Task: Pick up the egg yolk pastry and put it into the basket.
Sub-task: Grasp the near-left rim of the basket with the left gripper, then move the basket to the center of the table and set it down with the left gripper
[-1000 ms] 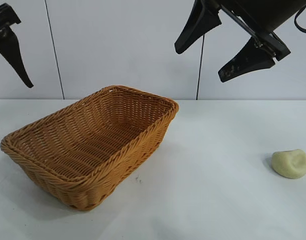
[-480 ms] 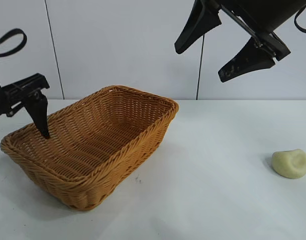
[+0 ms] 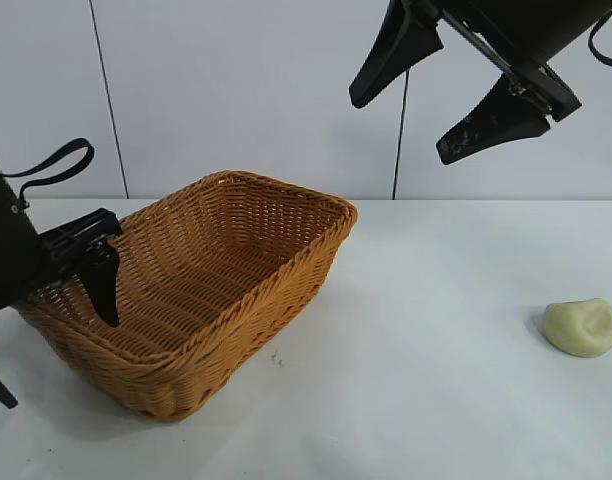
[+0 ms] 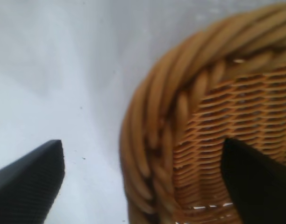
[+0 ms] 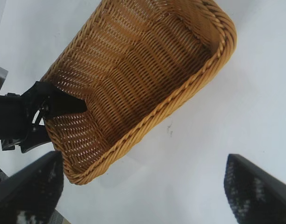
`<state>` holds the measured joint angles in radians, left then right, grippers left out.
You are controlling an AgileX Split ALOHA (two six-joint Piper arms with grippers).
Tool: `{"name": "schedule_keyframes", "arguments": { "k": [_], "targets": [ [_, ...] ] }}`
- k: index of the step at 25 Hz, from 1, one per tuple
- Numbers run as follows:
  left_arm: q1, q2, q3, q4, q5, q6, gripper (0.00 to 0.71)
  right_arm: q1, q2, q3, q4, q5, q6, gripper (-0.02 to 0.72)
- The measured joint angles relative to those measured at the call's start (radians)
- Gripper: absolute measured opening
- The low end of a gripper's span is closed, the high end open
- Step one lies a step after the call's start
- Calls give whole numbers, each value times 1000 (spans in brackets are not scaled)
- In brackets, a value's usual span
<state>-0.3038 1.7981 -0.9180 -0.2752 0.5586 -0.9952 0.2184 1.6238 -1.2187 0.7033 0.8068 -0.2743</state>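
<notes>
Down at the left side of the worktop (image 3: 416, 330), the left gripper (image 3: 56, 335) straddles the end wall of the basket (image 3: 236, 250): one finger (image 3: 104, 285) hangs inside over the woven floor, the other sits outside, only its tip showing near the worktop's front left corner. In the left wrist view the braided rim runs between the two dark jaws, which stand apart on either side of it; whether they press the wicker cannot be told.

Well apart from the basket, the pastry (image 3: 582, 327) lies alone near the right edge of the worktop, pale yellow-green with a dent in its top, touched by nothing.

High over the middle and right of the worktop hangs the right gripper (image 3: 446, 95), its jaws spread wide and holding nothing. Its wrist view looks down into the basket, which is bare inside apart from the left finger at one end.

No brand, label or writing can be read anywhere.
</notes>
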Motion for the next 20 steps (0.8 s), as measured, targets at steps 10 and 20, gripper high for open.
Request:
{"name": "schedule_keyframes", "arguments": {
  "k": [10,20],
  "targets": [
    [-3,2,-152,11,163,190,143,0,0,0,0,-1,0,642],
    [65,95,-395,7,374,480,143,0,0,0,-3,0,0,642]
  ]
}}
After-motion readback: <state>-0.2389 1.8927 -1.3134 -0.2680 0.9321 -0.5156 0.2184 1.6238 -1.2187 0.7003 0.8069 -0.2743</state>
